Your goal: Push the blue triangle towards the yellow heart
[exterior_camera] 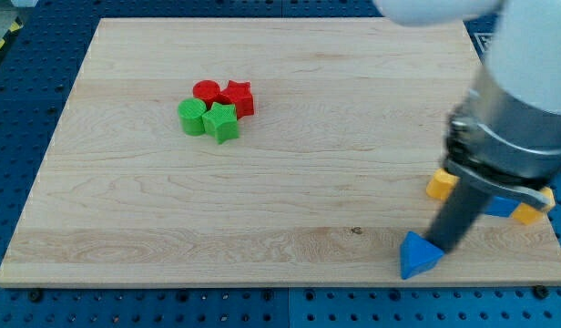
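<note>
This looks like a robot lab, not a home. A pale wooden board (262, 182) lies flat on a blue metal bench (25, 55) full of little round holes in neat rows, the kind used for bolting machines down. A big grey and white robot arm (517, 100) hangs over the board, and there is a bit of yellow and black warning tape (5, 36) at the view's top left corner.
</note>
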You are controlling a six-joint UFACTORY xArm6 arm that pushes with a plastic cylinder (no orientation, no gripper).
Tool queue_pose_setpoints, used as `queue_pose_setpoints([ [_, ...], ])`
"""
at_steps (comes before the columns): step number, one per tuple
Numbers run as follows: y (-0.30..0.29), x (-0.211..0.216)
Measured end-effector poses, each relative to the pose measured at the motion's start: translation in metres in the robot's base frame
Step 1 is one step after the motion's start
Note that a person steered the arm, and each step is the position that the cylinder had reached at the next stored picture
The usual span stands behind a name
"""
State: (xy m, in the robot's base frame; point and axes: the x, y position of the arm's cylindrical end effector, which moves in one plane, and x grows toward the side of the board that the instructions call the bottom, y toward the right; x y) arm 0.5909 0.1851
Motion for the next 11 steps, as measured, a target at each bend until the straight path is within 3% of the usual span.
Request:
queue_pose_setpoints([
  [1,0.035,-0.01],
  [2,0.062,0.007],
  [3,0.053,0.027],
  [8,-0.113,0.027],
  [11,-0.047,-0.007],
])
